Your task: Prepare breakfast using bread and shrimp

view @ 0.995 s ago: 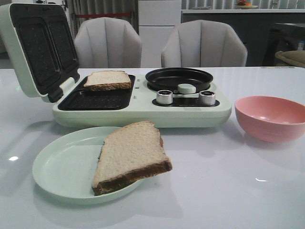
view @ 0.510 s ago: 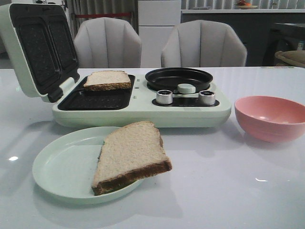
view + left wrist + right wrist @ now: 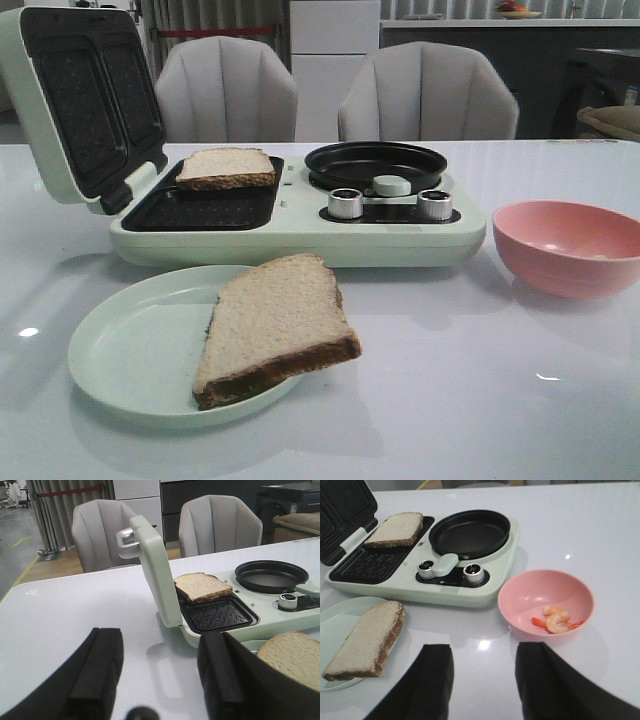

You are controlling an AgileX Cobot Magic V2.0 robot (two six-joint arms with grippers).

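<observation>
Bread is in 2 places on the white bench (image 3: 480,400): 1 slice (image 3: 226,167) lies on the far grill plate of the pale green sandwich maker (image 3: 300,235), whose lid (image 3: 70,100) stands open at the left, and the other slice (image 3: 275,325) rests on the green plate (image 3: 130,350) in front of it, overhanging the plate's right rim. Right of the grill sits a black round pan (image 3: 375,163) with 2 silver knobs (image 3: 345,203) before it. Farther right, a pink bowl (image 3: 545,602) holds the shrimp (image 3: 556,621). Both wrist views show the left tool (image 3: 160,675) and right tool (image 3: 485,680) released, fingers spread over bare bench, grasping nothing.
</observation>
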